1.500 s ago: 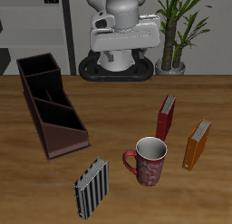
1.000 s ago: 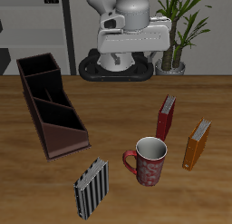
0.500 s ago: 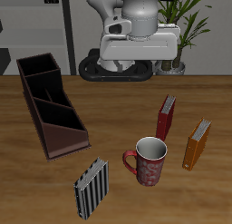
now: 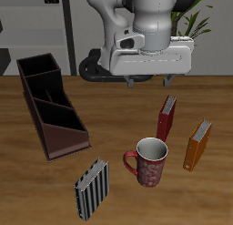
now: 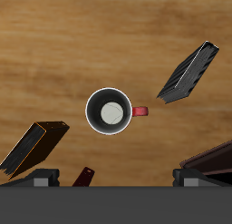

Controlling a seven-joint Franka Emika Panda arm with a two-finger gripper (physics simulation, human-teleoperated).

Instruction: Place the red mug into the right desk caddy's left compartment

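The red mug [image 4: 150, 162] stands upright on the table near the front edge, its handle toward the striped book. In the wrist view the red mug [image 5: 111, 112] shows from straight above, grey-white inside. The right desk caddy [image 4: 47, 103] is a long maroon box well to the side of the mug. Its left compartment [image 4: 65, 135], one of the two small middle ones, lies behind the low-walled front one and is empty. A corner of the caddy [image 5: 214, 162] shows in the wrist view. My gripper [image 4: 148, 80] is open and empty, high above the table and farther back than the mug. The wrist view shows my gripper [image 5: 114, 180] too.
A striped grey book [image 4: 91, 189] stands by the front edge beside the mug, seen also in the wrist view [image 5: 188, 73]. A slim red book [image 4: 167, 117] and an orange book [image 4: 197, 145] stand just behind and beside the mug. A potted plant [image 4: 187, 24] is at the back.
The arm has swung forward from the table's back and the open gripper now hangs over the table, closer to the mug. The mug, books and caddy have not moved.
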